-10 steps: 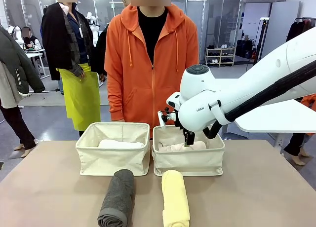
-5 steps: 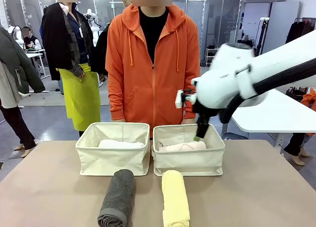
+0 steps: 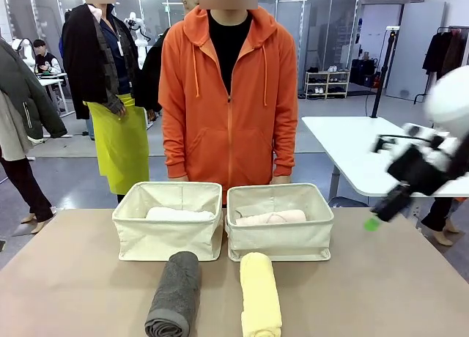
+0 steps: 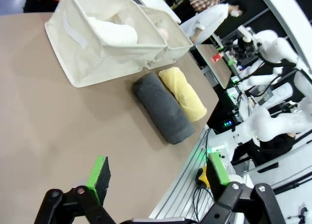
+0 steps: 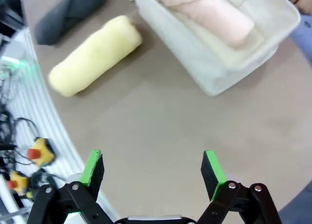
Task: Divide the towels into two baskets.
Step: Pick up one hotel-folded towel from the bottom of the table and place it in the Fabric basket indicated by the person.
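Lying rolled inside the right basket [image 3: 280, 242], peach-pink towel [image 3: 270, 218], yellow towel [image 3: 260, 293] just before it, grey towel [image 3: 174, 293] front-left, left gripper [image 4: 158, 170] and right gripper [image 5: 152, 168] spread wide, empty

The right arm [image 3: 448, 102] enters over the right edge of the table [image 3: 381, 293], its dark wrist sloping down and inward, blurred. The right gripper [image 3: 377, 218] hangs above the table's right side, fingers pointing down at it. In its wrist view the jaws stand wide apart with nothing between them. The left gripper [image 4: 158, 170] hovers tilted over the table's near edge, jaws likewise wide and empty.
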`<state>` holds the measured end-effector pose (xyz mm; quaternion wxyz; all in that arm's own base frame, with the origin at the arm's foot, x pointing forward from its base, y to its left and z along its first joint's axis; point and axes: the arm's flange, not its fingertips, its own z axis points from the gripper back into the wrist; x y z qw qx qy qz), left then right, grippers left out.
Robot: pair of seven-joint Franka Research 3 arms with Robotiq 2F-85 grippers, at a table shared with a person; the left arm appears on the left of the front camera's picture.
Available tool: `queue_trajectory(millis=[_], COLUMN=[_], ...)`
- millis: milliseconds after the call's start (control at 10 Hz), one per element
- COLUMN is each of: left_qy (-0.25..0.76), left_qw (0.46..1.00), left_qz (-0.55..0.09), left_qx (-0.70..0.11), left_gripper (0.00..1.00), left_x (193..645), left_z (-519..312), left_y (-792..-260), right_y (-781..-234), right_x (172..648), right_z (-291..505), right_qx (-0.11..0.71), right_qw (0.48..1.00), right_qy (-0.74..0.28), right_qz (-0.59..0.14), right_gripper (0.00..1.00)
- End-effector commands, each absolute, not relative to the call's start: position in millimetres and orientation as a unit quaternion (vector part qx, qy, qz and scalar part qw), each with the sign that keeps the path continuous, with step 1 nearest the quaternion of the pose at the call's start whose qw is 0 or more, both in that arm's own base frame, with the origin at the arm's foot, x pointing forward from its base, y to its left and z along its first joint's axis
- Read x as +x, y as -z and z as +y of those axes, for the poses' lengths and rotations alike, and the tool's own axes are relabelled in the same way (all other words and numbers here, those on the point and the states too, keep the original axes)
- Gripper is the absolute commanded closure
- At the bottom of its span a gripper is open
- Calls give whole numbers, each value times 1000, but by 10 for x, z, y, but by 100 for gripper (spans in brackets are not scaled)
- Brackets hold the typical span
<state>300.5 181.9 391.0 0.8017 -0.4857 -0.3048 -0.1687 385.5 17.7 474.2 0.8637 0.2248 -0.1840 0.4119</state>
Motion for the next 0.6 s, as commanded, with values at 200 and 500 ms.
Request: queue_trajectory(millis=[200, 500], left_qy=[171, 171], left_qw=[799, 799], left_qz=[-304, -304], left_qx=[-490, -490], left_gripper=[0, 0], left_x=[2959, 2959], left_z=[1845, 1845], left_y=[-3933, -3933], right_y=[-4448, -3961], right_x=[3142, 2688], right_z=[-1108, -1555], right_qx=[437, 511], right_qw=[829, 809], right_qy=[-245, -128], right_qz=[-247, -261], right_gripper=[0, 0])
